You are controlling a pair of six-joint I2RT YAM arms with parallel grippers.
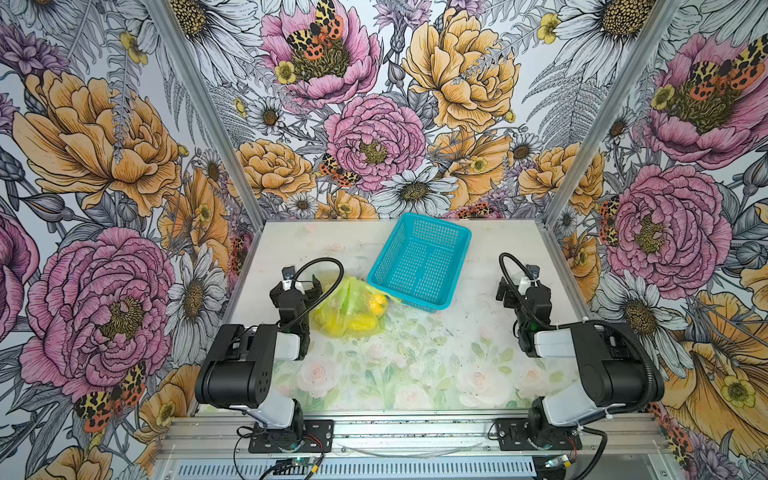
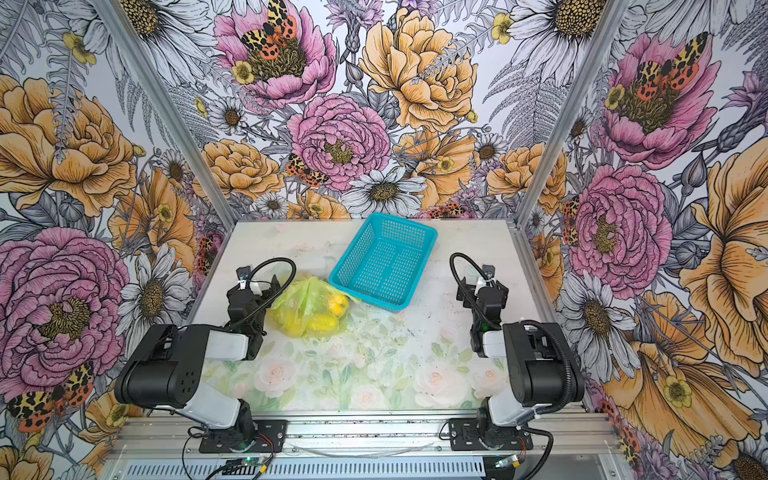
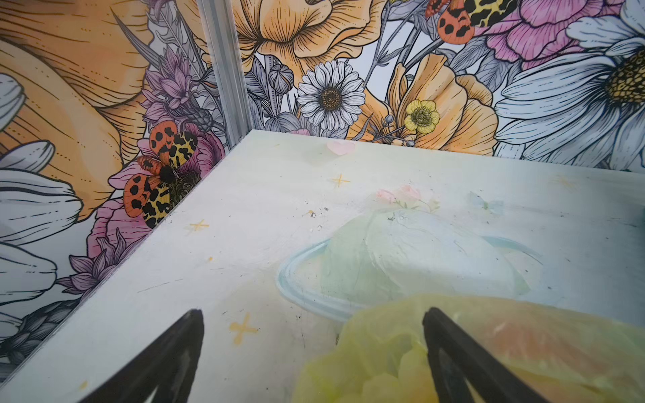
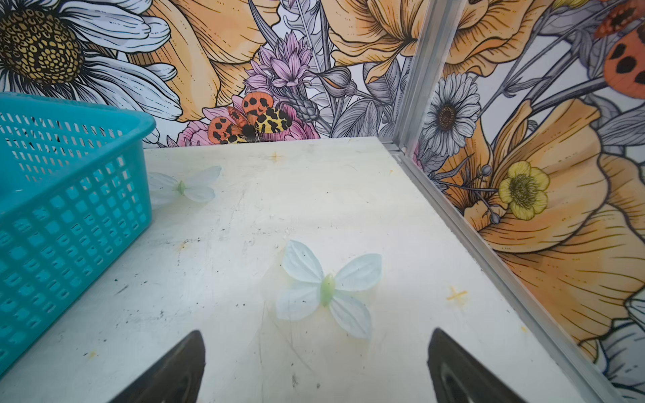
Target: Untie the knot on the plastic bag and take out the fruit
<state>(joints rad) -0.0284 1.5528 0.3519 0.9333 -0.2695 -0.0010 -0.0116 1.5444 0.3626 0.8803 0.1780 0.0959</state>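
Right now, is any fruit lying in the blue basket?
No, in a top view the basket shows only its bare mesh floor, and the fruit sits inside the yellow-green bag beside it.

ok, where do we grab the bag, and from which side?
Pinch the bunched film at the top of the bag, probably from above-left with the open left gripper, which sits right beside it. The folds converge there, above the fruit bulging low, and the basket crowds the bag's far-right side.
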